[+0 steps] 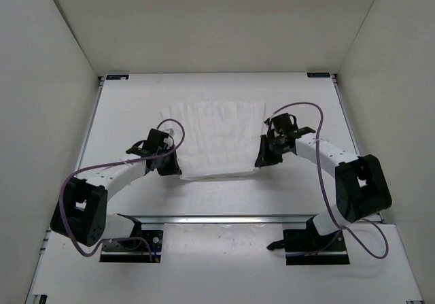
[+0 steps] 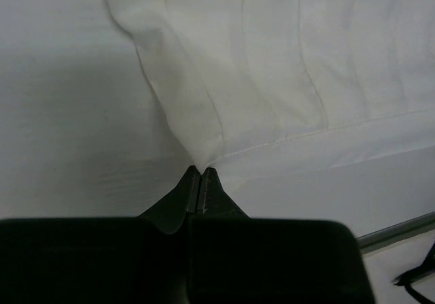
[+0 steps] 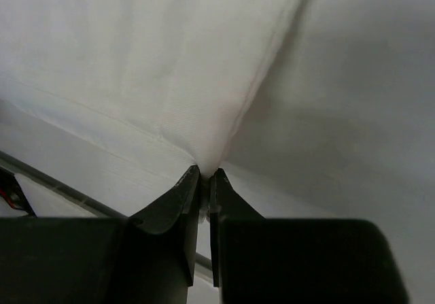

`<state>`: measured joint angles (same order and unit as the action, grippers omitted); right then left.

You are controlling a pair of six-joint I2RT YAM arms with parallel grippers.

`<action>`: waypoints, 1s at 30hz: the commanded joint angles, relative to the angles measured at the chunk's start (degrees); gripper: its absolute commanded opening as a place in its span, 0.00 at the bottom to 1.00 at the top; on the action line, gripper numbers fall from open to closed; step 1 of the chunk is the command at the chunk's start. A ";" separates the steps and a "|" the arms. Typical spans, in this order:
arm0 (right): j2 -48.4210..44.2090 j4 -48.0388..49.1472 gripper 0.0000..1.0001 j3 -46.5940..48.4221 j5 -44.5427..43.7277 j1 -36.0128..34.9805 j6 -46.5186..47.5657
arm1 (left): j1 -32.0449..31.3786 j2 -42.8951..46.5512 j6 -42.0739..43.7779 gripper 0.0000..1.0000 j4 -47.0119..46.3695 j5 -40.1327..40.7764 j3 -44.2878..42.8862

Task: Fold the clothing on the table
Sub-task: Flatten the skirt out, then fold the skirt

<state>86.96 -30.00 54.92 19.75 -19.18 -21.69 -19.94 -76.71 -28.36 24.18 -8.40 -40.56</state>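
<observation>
The clothing [image 1: 217, 137] lies spread near the middle of the table [image 1: 136, 107], a little toward 12 o'clock, with long creases running from 12 to 6. Both near corners are gripped.

The left gripper [image 1: 175, 171] is at the garment's 7 o'clock corner. In the left wrist view its jaws are pressed tight together, no gap showing, and the fabric corner is drawn to a point right at the tips. A hem runs off from there toward 3 o'clock.

The right gripper [image 1: 262, 160] is at the 5 o'clock corner. In the right wrist view its jaws are clenched almost together, with only a thin slit between them. A pinch of white cloth sits in that slit, and the fabric fans out from the tips toward 12 o'clock.

In the top view the near hem stretches between the two grippers, with a thin shadow under it. A metal rail [image 1: 231, 219] crosses the table at 6 o'clock, well apart from the hem.
</observation>
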 commanded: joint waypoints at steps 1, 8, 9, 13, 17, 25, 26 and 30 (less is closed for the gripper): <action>-5.21 2.76 0.00 -5.15 -5.16 -0.33 -2.21 | -2.63 4.28 -1.26 0.00 -3.01 2.78 3.28; -15.13 -5.05 0.00 -14.91 -6.04 -7.88 -5.20 | -8.71 15.96 -2.23 0.00 6.21 2.25 10.75; -17.15 -6.11 0.00 -15.36 -6.65 -8.41 -6.42 | -8.01 18.93 -2.75 0.00 6.92 1.29 10.76; -24.81 -12.17 0.00 -16.86 -7.35 -11.40 -8.71 | -7.74 29.92 -5.55 0.00 11.22 -0.21 11.90; -34.55 -20.34 0.00 -16.42 -6.22 -11.68 -9.16 | -7.39 36.53 -6.09 0.00 18.33 -0.65 9.98; -49.68 -32.22 0.01 -15.36 7.47 -6.14 -4.95 | -5.90 46.47 -11.53 0.00 25.65 -7.32 8.48; -50.30 -32.66 0.00 -14.76 9.06 -5.35 -4.85 | -5.20 46.91 -11.54 0.00 25.65 -7.85 7.34; -49.09 -30.75 0.00 -11.51 14.51 3.07 -1.17 | -0.55 41.14 -8.39 0.00 22.94 -8.82 0.76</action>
<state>36.80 -56.51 39.83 31.33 -21.34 -28.01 -24.80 -31.66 -39.00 46.76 -20.91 -34.35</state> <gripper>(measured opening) 0.055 0.024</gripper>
